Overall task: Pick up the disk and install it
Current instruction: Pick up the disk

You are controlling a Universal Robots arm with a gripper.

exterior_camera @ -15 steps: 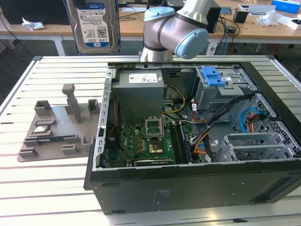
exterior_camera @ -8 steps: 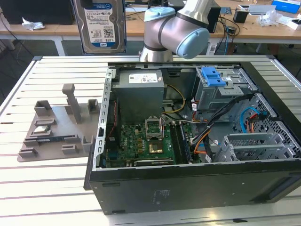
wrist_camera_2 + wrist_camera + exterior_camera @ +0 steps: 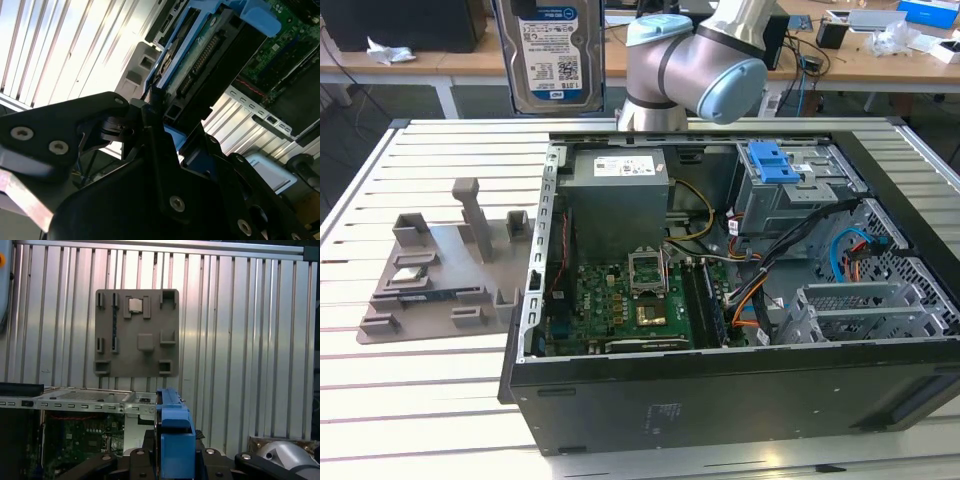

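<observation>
Gripping disk (image 3: 554, 58) w/ barcode label (image 3: 548, 45), aloft

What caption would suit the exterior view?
Robot arm holding the disk upright beyond the open computer case.

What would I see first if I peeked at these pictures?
Probably the disk, hanging in the air at the top of the exterior view, clamped in the pincer with its blue rail poking out in the first wrist view. Next comes the big open computer case on the slatted table, its green circuit board showing, and a grey holder tray beside it on the exterior view's left.
</observation>
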